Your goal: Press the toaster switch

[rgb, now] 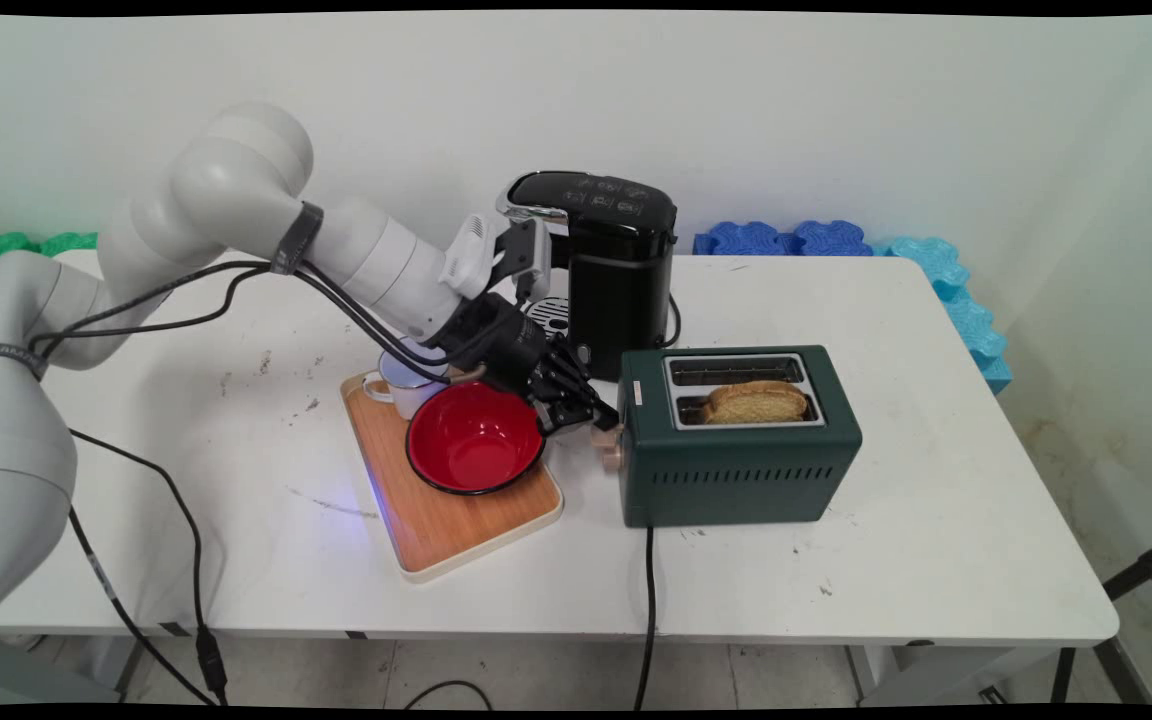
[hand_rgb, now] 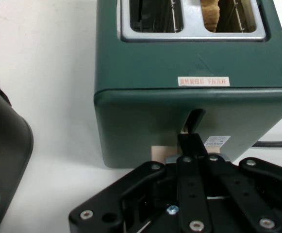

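one black gripper (rgb: pixel 591 418), fingers drawn together at the wooden lever knob (rgb: pixel 609 450) of one dark green toaster (rgb: pixel 736 440) holding one toast slice (rgb: pixel 756 402); beside the toaster, one red bowl (rgb: pixel 476 438), one white mug (rgb: pixel 404 380) on one tray (rgb: pixel 436 520).

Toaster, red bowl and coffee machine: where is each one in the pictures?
Toaster (rgb: pixel 736 470): main view, on its green front wall.
Red bowl (rgb: pixel 474 440): main view, on its inside.
Coffee machine (rgb: pixel 621 290): main view, on its black body.

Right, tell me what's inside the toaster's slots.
In the toaster, the near slot holds a slice of toast. The far slot looks empty, though its bottom is out of sight.
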`<state>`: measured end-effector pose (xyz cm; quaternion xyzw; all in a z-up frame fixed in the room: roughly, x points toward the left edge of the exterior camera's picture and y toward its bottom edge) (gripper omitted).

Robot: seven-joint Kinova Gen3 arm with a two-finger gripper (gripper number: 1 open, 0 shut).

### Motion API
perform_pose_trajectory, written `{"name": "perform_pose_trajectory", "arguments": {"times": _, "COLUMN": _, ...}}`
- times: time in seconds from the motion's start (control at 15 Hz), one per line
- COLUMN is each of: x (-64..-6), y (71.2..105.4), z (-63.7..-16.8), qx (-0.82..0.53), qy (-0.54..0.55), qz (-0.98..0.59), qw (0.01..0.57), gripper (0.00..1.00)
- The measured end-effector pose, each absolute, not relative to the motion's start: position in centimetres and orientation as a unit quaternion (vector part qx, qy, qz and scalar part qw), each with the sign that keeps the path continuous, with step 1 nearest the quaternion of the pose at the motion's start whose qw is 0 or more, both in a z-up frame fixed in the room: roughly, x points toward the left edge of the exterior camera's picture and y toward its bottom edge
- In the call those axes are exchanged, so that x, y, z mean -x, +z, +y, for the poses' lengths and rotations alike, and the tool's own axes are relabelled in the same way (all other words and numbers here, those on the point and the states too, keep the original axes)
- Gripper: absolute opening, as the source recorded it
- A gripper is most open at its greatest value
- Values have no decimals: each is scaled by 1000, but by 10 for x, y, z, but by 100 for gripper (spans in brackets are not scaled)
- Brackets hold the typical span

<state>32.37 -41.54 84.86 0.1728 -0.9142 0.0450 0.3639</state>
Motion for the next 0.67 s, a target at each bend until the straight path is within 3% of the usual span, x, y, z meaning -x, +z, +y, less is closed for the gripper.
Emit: {"name": "perform_pose_trajectory", "arguments": {"times": 0.67, "x": -326, "y": 840, "z": -413, "qx": -173, "qy": 46, "qz": -915, "qw": 361, "gripper": 0}}
